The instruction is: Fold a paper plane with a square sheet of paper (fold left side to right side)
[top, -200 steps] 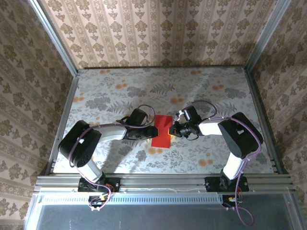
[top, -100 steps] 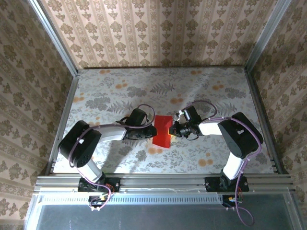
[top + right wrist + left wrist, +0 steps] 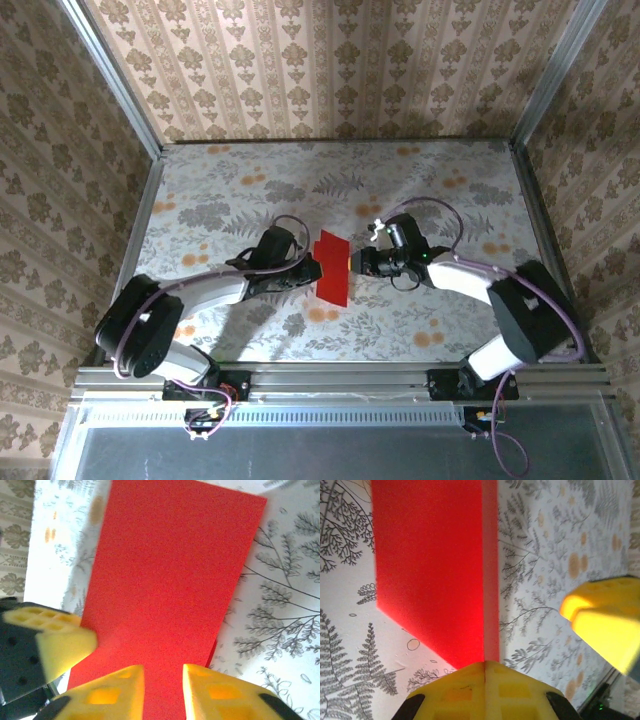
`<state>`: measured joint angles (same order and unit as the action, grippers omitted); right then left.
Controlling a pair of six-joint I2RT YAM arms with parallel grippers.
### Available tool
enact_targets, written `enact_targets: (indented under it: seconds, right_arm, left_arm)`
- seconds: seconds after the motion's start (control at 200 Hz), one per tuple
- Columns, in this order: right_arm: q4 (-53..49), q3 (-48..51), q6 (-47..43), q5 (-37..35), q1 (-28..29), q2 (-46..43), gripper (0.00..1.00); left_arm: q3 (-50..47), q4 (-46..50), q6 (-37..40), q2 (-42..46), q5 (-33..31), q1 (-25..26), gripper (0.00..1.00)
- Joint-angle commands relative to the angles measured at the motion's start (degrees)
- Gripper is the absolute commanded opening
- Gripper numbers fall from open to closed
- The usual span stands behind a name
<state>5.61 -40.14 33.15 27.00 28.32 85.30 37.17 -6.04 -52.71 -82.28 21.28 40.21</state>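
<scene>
Sheet of red paper [image 3: 331,268], left gripper [image 3: 485,664] pinched shut on its edge, right gripper [image 3: 163,672] slightly parted (paper between)

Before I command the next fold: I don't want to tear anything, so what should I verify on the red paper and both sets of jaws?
1. Left jaws shut on the bright red folded sheet of paper: ok, they are closed on its near edge.
2. Right jaws open: ok, they stand apart, with red paper showing in the gap.
3. Right pads clear of the paper: cannot tell.
4. Folded layers aligned: cannot tell; a narrow strip shows beside one long edge in the left wrist view.
5. Paper lying flat on the floral-patterned table: no, it is held up off it.
</scene>
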Motion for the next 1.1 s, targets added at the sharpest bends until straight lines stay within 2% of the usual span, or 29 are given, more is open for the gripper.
enact_targets:
  seconds: [0.0, 0.095, 0.215, 0.37, 0.485, 0.6, 0.765, 1.095]
  right_arm:
    - [-4.10, 3.10, -6.27, -7.41, 4.19, -5.12, 0.37]
    - [-3.40, 6.04, -8.39, -13.32, 9.18, -11.07, 0.44]
    - [-1.43, 9.18, -11.88, -20.68, 16.84, -14.51, 0.53]
    - [-1.06, 10.06, -19.80, -31.29, 26.65, -15.36, 0.70]
    - [-1.23, 9.01, -24.67, -38.43, 31.64, -13.61, 0.76]
    - [-1.76, 7.13, -27.21, -43.08, 33.72, -10.91, 0.77]
    - [-2.48, 3.85, -30.29, -46.22, 35.37, -6.62, 0.77]
    - [-0.75, -1.58, -33.31, -49.35, 36.81, 1.23, 0.77]
  left_arm:
    - [-1.60, 0.13, -5.83, 3.08, -2.39, 0.57, 0.00]
    - [-2.75, 0.24, -8.73, 4.86, -3.67, 0.83, 0.00]
    - [-4.01, 0.33, -11.46, 6.36, -4.50, 1.19, 0.00]
    - [-4.06, 1.60, -12.05, 7.00, -4.10, 1.19, 0.00]
    - [-3.68, 2.09, -12.07, 6.96, -3.44, 1.16, 0.00]
    - [-3.59, 2.18, -12.07, 7.05, -3.00, 1.28, 0.00]
    - [-3.51, 2.42, -12.24, 7.05, -2.74, 1.29, 0.00]
    - [-3.33, 2.63, -12.53, 6.96, -2.29, 1.55, 0.00]
